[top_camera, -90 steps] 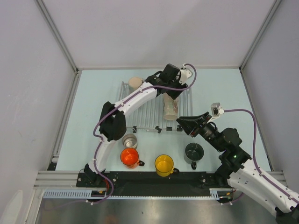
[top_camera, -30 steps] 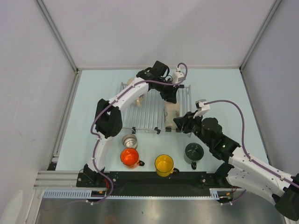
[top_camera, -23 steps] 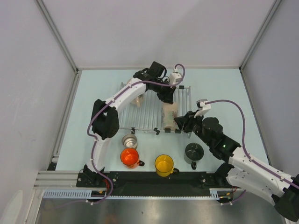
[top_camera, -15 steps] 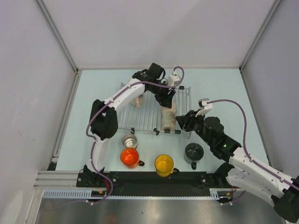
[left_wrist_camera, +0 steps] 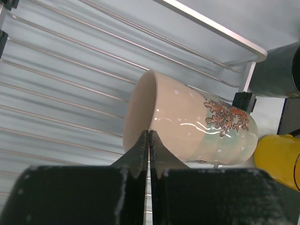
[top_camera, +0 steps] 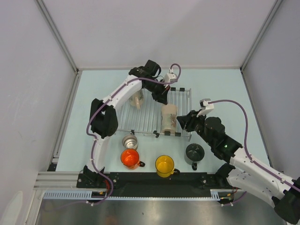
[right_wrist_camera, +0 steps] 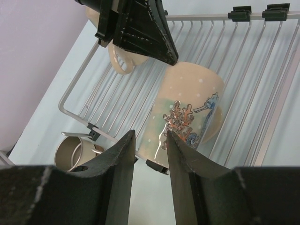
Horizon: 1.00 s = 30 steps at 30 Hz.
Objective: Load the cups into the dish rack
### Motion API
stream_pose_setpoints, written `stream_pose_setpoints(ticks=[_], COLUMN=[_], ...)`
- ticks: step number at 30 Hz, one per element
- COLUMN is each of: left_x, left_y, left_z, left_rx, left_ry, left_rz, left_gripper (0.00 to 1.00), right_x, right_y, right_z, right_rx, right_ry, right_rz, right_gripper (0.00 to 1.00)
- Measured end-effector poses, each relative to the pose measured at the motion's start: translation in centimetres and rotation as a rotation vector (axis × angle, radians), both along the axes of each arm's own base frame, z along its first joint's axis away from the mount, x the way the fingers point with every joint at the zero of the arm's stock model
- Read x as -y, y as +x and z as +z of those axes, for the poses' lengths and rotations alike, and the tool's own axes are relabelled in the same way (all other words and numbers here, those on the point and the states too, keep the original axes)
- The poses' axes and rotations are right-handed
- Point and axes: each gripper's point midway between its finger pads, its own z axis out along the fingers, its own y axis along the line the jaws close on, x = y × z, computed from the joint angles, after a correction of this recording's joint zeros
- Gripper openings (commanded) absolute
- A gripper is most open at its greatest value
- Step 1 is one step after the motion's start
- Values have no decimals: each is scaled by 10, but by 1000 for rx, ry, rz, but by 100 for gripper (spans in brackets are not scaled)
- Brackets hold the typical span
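Note:
The dish rack [top_camera: 147,115] holds two of the cups. A beige mug with a seahorse print [top_camera: 169,119] lies on its side at the rack's right end, and another beige mug [top_camera: 137,99] sits at the back left. My left gripper [top_camera: 161,97] is shut and empty just behind the printed mug [left_wrist_camera: 187,126], its fingertips [left_wrist_camera: 149,137] pressed together. My right gripper [right_wrist_camera: 149,136] hovers open over the rack's front right corner, the printed mug [right_wrist_camera: 187,108] beyond its tips. In front of the rack stand a steel cup [top_camera: 130,141], an orange mug [top_camera: 130,158], a yellow mug [top_camera: 164,165] and a dark grey mug [top_camera: 194,152].
The left arm arches over the rack's left half. Black clips [right_wrist_camera: 157,166] mark the rack's front edge. Grey walls close in the table on three sides, and a black rail runs along its near edge.
The left gripper has let go of the printed mug, moved sideways, and shut. The mug now lies on the rack. The right arm has come down and a little sideways.

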Motion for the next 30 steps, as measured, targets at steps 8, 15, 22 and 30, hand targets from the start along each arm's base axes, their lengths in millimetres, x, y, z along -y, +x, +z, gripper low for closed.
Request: stream_pose_setpoints(ticks=[8,15,22,30], left_x=[-15,-32,-43,-48], left_y=[-3,-31,-7,27], left_z=[-1,-12,-34,-13], left_rx=[-59,-172,-169,-87], left_ry=[2,67,99,39], left_rz=[3,-28,97,201], left_gripper=[0,1,1,3], right_x=[3,4,-21,-52], right_y=[2,3,15,1], right_z=[-1,-3,-25,-66], right_rx=[-7,-15,-135,-199], right_ry=[1,-4,-117,-411], right_rz=[-14,-18,41,98], right_gripper=[38,39,73,93])
